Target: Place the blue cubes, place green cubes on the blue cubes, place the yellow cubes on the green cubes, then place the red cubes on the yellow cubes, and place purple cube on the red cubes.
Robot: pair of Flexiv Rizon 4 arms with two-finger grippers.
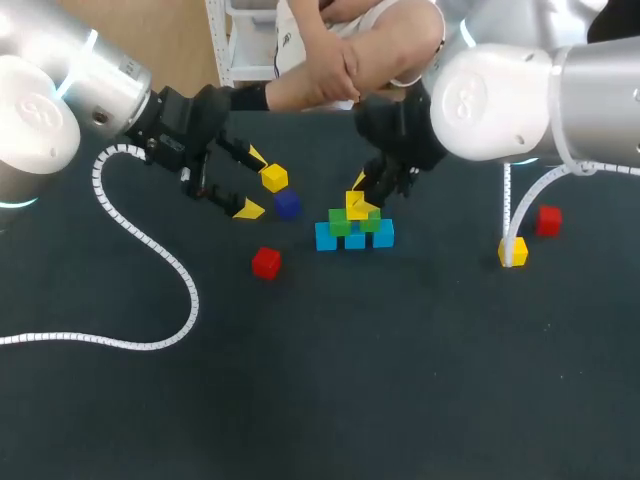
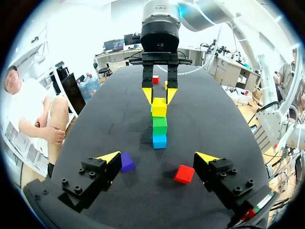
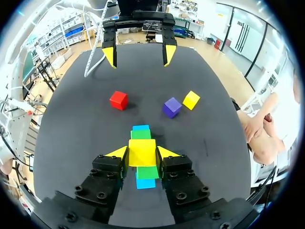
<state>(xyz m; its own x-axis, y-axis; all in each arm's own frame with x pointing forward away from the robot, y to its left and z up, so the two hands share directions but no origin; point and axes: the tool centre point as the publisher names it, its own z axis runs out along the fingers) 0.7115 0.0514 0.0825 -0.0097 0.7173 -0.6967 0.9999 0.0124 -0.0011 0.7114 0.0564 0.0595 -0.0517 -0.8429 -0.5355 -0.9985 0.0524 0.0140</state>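
A row of blue cubes [image 1: 355, 240] lies mid-table with two green cubes [image 1: 340, 223] on top. My right gripper [image 1: 360, 200] is shut on a yellow cube [image 1: 355, 206], which sits over the green ones. In the right wrist view that yellow cube [image 3: 142, 152] is between the fingers, above green cubes [image 3: 140, 134] and blue cubes [image 3: 145, 183]. My left gripper [image 1: 253, 183] stands open to the left, with a second yellow cube [image 1: 274, 178] and the purple cube [image 1: 287, 204] just ahead of it. A red cube [image 1: 266, 262] lies nearer the front.
A red cube [image 1: 548, 220] and a yellow cube [image 1: 513, 251] lie at the right, beside a white coiled cable [image 1: 515, 215]. Another white coiled cable [image 1: 150, 250] snakes over the table's left side.
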